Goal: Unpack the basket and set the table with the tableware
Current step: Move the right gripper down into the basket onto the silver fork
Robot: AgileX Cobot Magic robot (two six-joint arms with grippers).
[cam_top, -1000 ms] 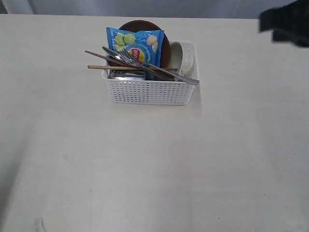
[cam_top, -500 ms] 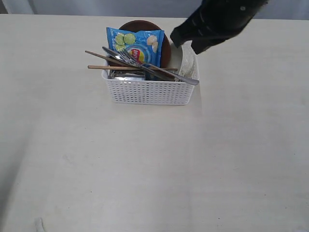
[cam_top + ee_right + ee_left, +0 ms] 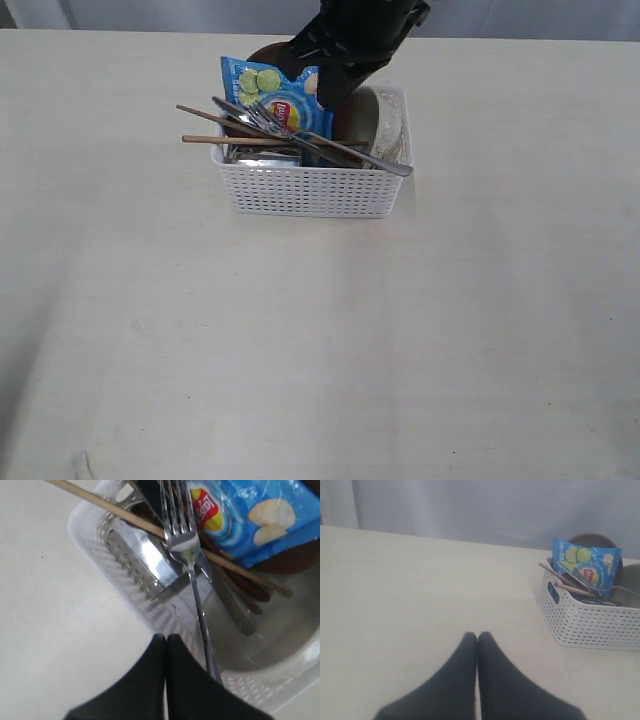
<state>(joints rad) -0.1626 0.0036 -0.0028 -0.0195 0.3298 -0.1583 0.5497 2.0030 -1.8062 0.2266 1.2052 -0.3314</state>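
The white basket (image 3: pixel 310 188) stands on the table (image 3: pixel 300 350), packed with tableware. A fork (image 3: pixel 275 122) and a knife (image 3: pixel 385 163) lie across its top with wooden chopsticks (image 3: pixel 210 139). Behind them stand the brown plate (image 3: pixel 258 52) and the off-white bowl (image 3: pixel 385 125). My right gripper (image 3: pixel 330 100) hangs over the basket's back, shut and holding nothing. The right wrist view shows its tips (image 3: pixel 166 637) just above the basket's wall (image 3: pixel 125 585), beside the fork's handle (image 3: pixel 200 625), with a shiny steel cup (image 3: pixel 150 560) below. My left gripper (image 3: pixel 477 635) is shut and empty above bare tabletop, apart from the basket (image 3: pixel 590 620).
A blue chip bag (image 3: pixel 280 90) leans upright against the plate inside the basket, also seen as the chip bag (image 3: pixel 250 510) in the right wrist view. Pale tabletop stretches on all sides of the basket. A grey curtain (image 3: pixel 495 510) hangs behind the table's far edge.
My right arm has swept in from the upper right edge of the exterior view to over the basket, now covering part of the plate. The basket's contents have not moved.
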